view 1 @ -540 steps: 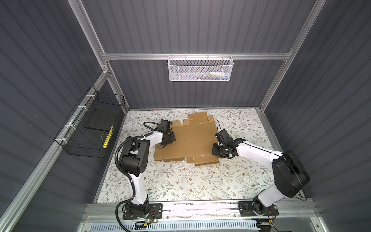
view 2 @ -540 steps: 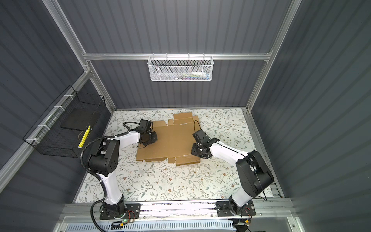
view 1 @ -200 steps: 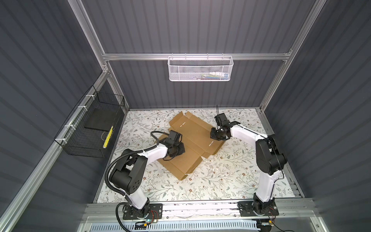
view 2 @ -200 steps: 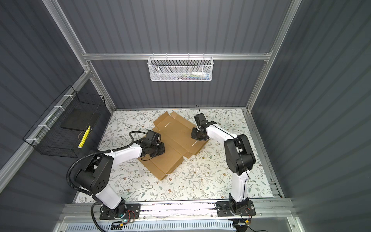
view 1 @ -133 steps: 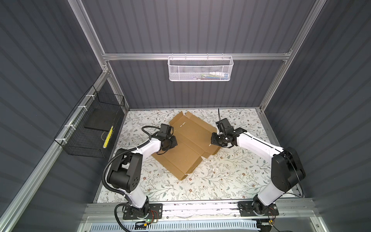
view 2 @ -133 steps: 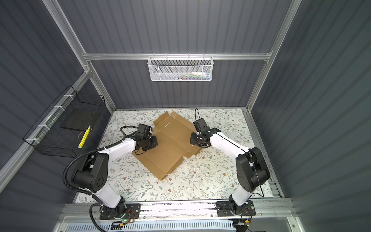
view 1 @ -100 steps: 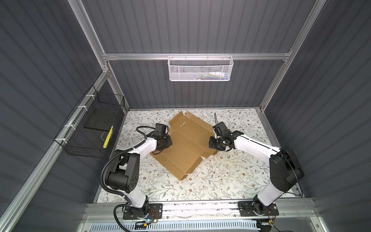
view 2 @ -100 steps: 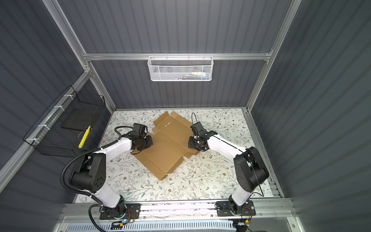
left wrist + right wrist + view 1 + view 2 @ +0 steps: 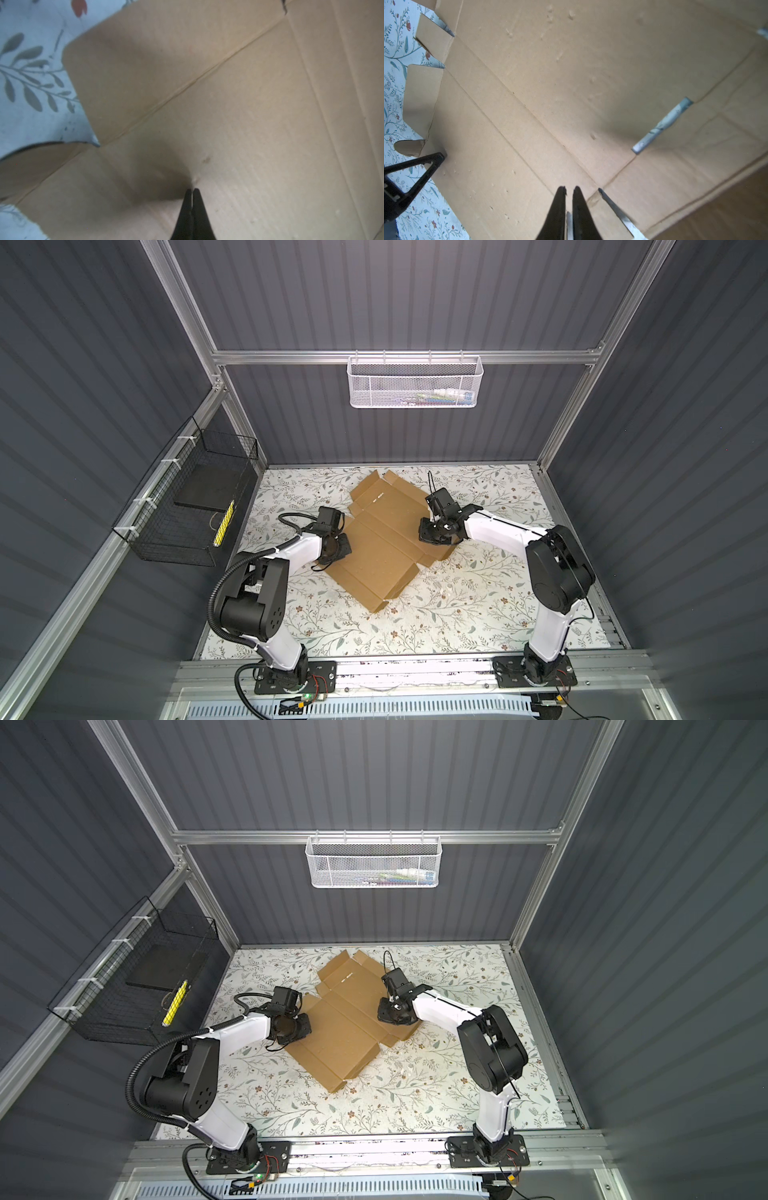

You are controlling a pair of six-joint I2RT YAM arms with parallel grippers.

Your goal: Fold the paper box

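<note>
Table (image 9: 415,626) lies open in front; paper box (image 9: 382,547), left claw (image 9: 340,549), right claw (image 9: 427,535) crowd the back.

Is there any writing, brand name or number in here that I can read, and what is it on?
No text here can be read.
paper box: plain brown, no print in any view.
items in the white mesh basket: coloured labels, too blurred to read.
yellow strip in the black wire basket: any marks are too small to read.

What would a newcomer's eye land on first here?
The paper box, a mostly flat unfolded brown sheet, lies skewed on the floral table. The left gripper, shut, and right gripper, slightly open, sit over its opposite sides. A white mesh basket hangs on the back rail.
</note>
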